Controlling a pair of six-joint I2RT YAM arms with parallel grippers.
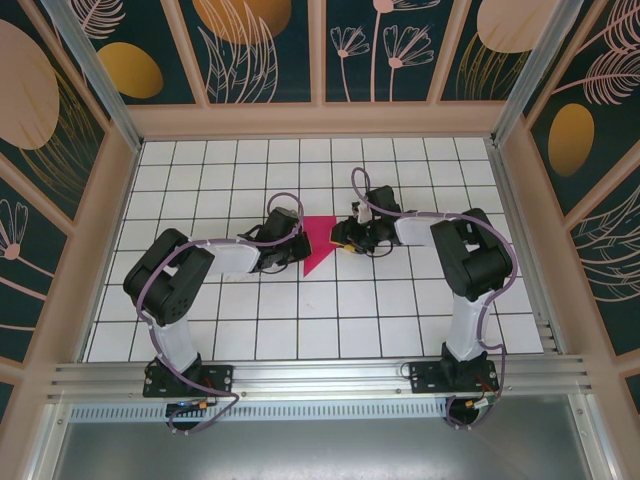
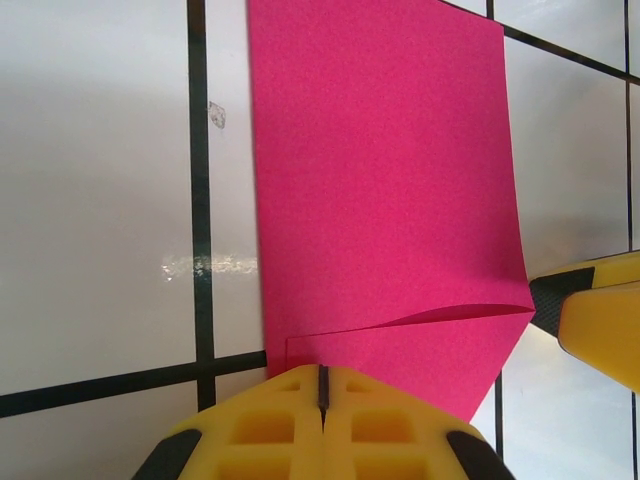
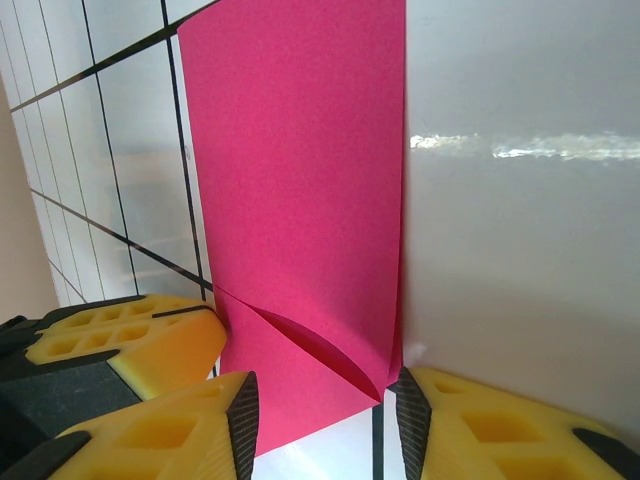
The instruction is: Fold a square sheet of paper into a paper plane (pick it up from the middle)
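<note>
- A magenta-pink square sheet of paper [image 1: 318, 246] lies at the middle of the white gridded table [image 1: 400, 310], between the two arms. It is partly folded, so from above it reads as a four-sided shape with a slanted near edge.
- Left gripper [image 2: 322, 375]: its yellow fingers are pressed together, tips at the sheet's near edge beside a turned-over flap. Whether any paper is nipped in the seam I cannot tell.
- Right gripper [image 3: 322, 400]: fingers spread apart, low over the table, with the sheet's folded corner lying in the gap between them, ungripped.
- The two grippers sit close together, either side of the sheet.
</note>
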